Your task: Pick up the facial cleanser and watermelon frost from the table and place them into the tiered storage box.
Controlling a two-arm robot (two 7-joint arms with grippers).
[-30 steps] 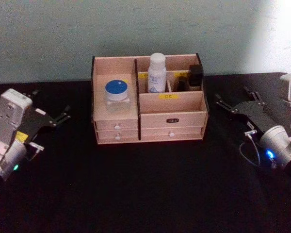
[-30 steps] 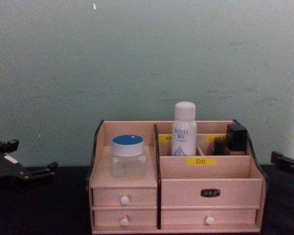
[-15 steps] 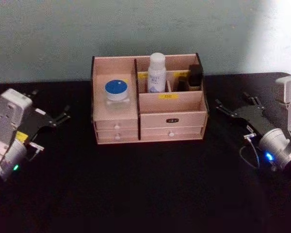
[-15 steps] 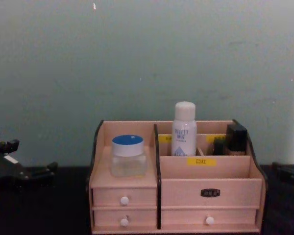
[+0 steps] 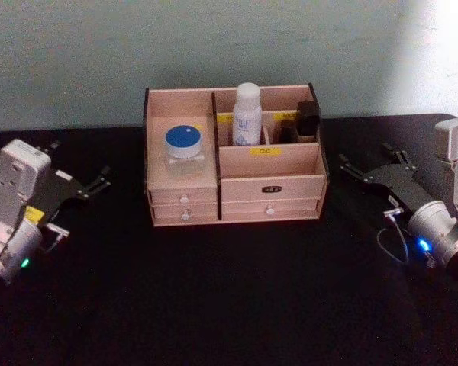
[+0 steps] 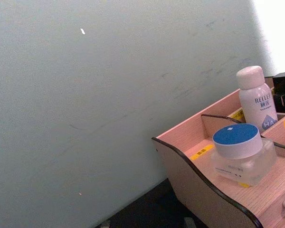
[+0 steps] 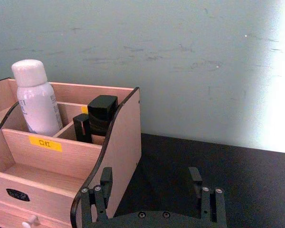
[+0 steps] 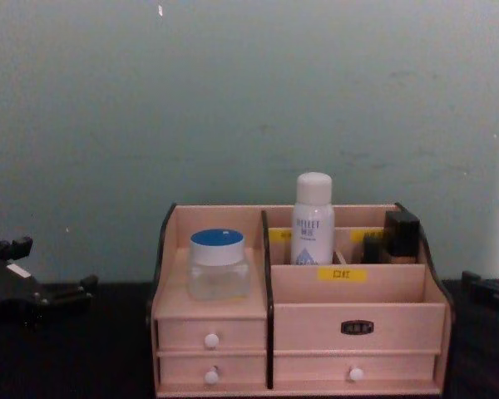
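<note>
Box (image 5: 235, 191) sits mid-table by the wall, unmoved vs 1 s ago; light wood w/ dark edges, yellow labels, white-knob drawers. Blue-lid jar (image 5: 185, 149) in its left bay, white bottle (image 5: 246, 116) upright at back. Right gripper (image 5: 370, 171) has edged slightly downward, fingers apart. Left gripper (image 5: 88, 183) stays parked left, fingers apart.

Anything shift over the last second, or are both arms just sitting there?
Hardly anything. The right claw drifted slightly down beside the tiered storage box; its fingers are open and empty. The left claw stayed parked on the other side, open. The blue-lidded jar, white bottle and dark items stayed in their compartments.
</note>
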